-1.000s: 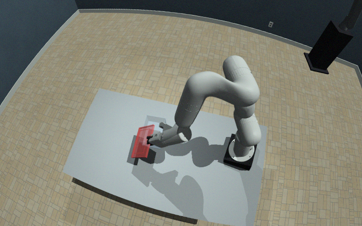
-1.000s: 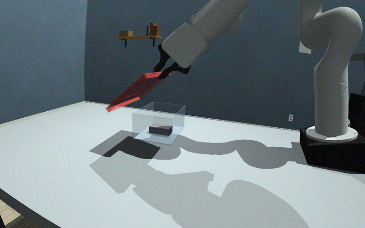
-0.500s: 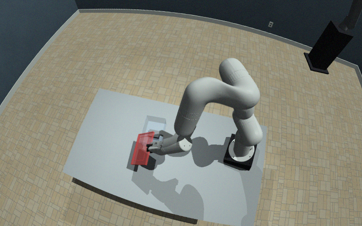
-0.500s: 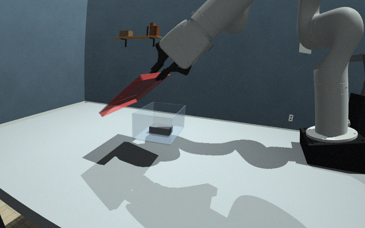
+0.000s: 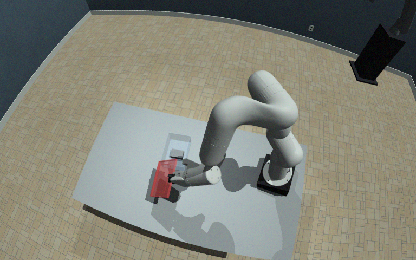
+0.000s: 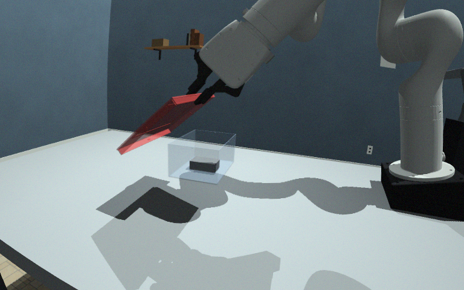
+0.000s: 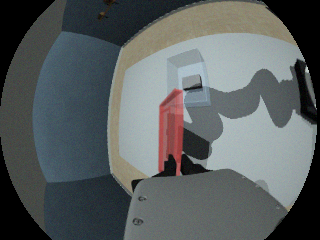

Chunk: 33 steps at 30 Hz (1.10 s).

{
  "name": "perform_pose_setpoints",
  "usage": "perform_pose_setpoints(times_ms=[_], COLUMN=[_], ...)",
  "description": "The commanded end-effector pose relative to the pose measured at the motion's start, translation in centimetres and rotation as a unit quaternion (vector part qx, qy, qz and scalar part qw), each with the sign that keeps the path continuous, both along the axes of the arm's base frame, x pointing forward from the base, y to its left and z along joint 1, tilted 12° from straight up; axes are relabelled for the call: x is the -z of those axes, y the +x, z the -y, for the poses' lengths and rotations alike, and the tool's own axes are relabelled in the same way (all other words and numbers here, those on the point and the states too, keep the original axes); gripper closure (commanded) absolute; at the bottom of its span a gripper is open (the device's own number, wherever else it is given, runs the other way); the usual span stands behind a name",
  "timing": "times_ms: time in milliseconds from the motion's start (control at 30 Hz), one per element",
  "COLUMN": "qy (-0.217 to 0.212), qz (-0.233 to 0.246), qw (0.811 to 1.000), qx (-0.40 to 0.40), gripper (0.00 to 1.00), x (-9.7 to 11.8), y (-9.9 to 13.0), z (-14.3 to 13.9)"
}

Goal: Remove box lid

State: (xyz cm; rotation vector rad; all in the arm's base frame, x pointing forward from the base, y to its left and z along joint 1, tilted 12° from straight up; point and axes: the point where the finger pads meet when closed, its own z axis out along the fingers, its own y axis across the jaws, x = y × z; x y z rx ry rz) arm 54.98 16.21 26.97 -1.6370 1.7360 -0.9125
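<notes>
My gripper [image 5: 170,177] [image 6: 197,96] [image 7: 176,161] is shut on one edge of the red lid [image 5: 162,179] [image 6: 157,124] [image 7: 170,127]. The lid hangs in the air, tilted steeply, its free end sloping down toward the table. The clear box [image 5: 179,144] [image 6: 203,154] [image 7: 190,80] stands open on the grey table [image 5: 119,161] [image 6: 65,179] [image 7: 267,160], behind the lid and apart from it. A dark block [image 5: 176,153] [image 6: 204,165] lies inside the box.
The arm's black base [image 5: 274,183] [image 6: 426,194] stands at the table's right end. A black stand [image 5: 376,54] is on the floor, far off. A wall shelf [image 6: 173,46] carries small boxes.
</notes>
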Motion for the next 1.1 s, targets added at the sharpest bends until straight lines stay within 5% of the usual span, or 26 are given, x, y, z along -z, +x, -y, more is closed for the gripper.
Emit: perform_pose_setpoints(times_ms=[0, 1067], qy=[0.0, 0.0], qz=[0.001, 0.001], qw=[1.0, 1.0], qx=[0.001, 0.001], gripper=[1.0, 1.0], x=[0.0, 0.3], y=[-0.1, -0.5], z=[-1.4, -4.7])
